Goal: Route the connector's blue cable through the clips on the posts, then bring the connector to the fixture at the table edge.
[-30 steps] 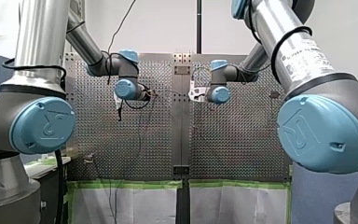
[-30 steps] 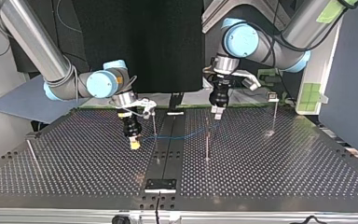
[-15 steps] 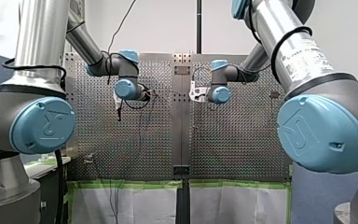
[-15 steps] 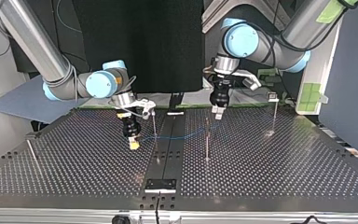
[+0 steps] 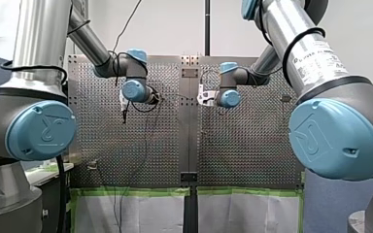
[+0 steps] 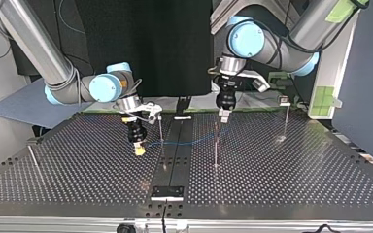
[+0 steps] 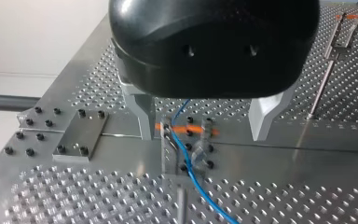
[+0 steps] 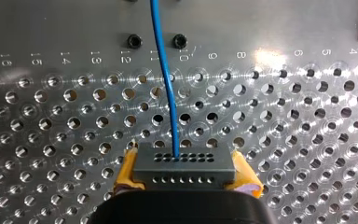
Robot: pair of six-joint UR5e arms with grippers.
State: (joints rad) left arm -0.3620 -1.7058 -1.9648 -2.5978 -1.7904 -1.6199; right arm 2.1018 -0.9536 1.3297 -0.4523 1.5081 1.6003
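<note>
My right fingers (image 8: pixel 129 169) clamp the connector (image 8: pixel 184 165), whose blue cable (image 8: pixel 167 93) runs lengthwise ahead toward my left fingers (image 7: pixel 141 112), spread open either side of the clip (image 7: pixel 186 140).

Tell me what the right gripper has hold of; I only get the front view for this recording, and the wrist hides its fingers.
Observer: The right gripper is shut on the connector, with a yellow pad on each side of it.
Operator: Is the cable attached to it?
Observer: Yes. The blue cable leaves the connector's face and runs ahead over the perforated table.
Operator: And the left gripper?
Observer: The left gripper is open. Its metal fingers stand on either side of a clip, and the cable runs across that clip. I cannot tell whether it is seated in it.
</note>
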